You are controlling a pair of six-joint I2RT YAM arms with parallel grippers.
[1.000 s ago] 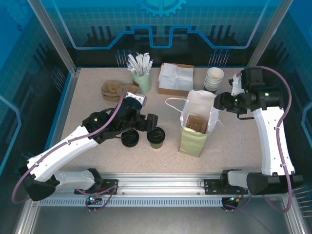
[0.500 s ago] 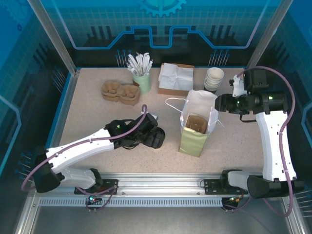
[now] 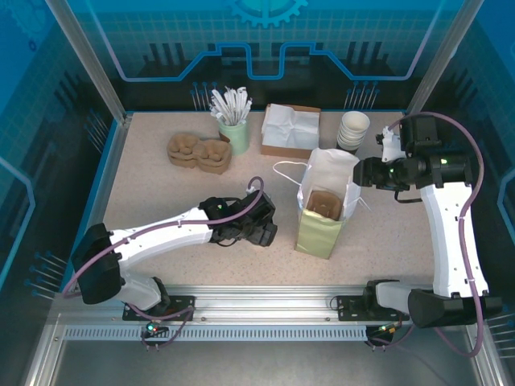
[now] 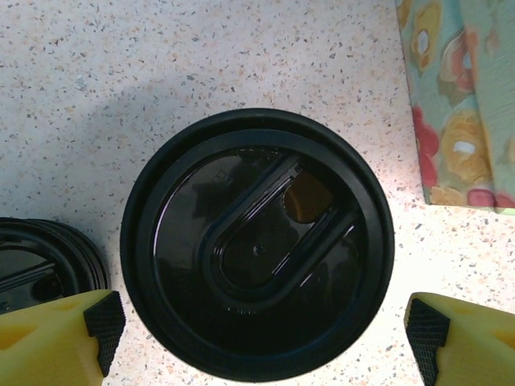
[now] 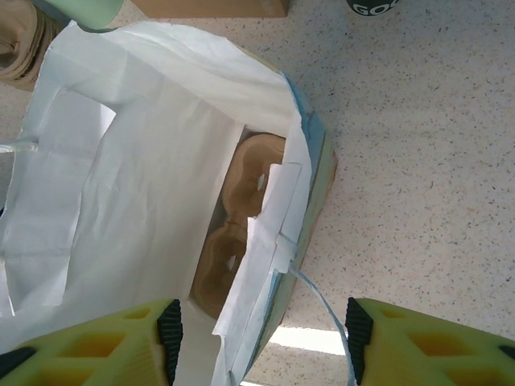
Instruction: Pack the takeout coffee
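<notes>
Left gripper [image 4: 264, 323] is hovering over the coffee cup [image 4: 257, 241], fingers apart on either side of the lid, not touching. Cup is standing on the table [image 4: 161, 64] near the paper bag [image 5: 145, 161]. Right gripper [image 5: 259, 330] is straddling the bag's rim, fingers apart.

Cut-off white letters, seemingly "GO", stand on a dark object [image 5: 374, 6] at the top edge.
</notes>
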